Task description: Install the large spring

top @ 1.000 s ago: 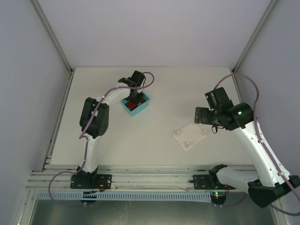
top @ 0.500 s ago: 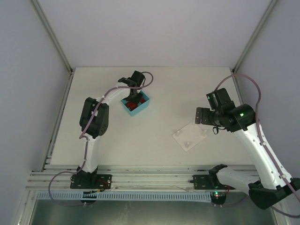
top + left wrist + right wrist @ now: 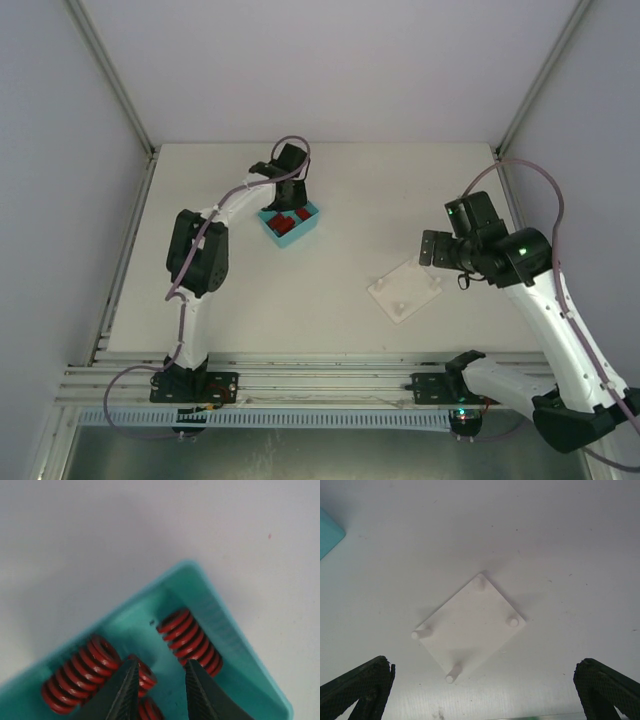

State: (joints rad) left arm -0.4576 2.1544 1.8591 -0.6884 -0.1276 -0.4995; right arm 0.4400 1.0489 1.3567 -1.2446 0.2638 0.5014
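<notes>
A teal bin [image 3: 303,230] at the back left of the table holds several red springs [image 3: 285,222]. In the left wrist view the bin [image 3: 220,622] shows one thick red spring [image 3: 189,641] at the right and another [image 3: 80,675] at the left. A smaller one [image 3: 145,676] lies partly behind my left finger. My left gripper [image 3: 284,197] [image 3: 161,665] hangs open and empty just above the bin. The white plate [image 3: 405,289] [image 3: 470,625] with its upright pegs [image 3: 513,622] lies flat. My right gripper [image 3: 428,250] [image 3: 484,665] is wide open and empty above it.
The bin's teal corner [image 3: 327,535] shows at the left edge of the right wrist view. Bare white table [image 3: 350,190] lies between bin and plate. Grey walls enclose the table, and an aluminium rail [image 3: 320,385] runs along the near edge.
My left gripper has risen out of the bin and drawn back toward the far side, empty. My right arm has drifted slightly to the right.
</notes>
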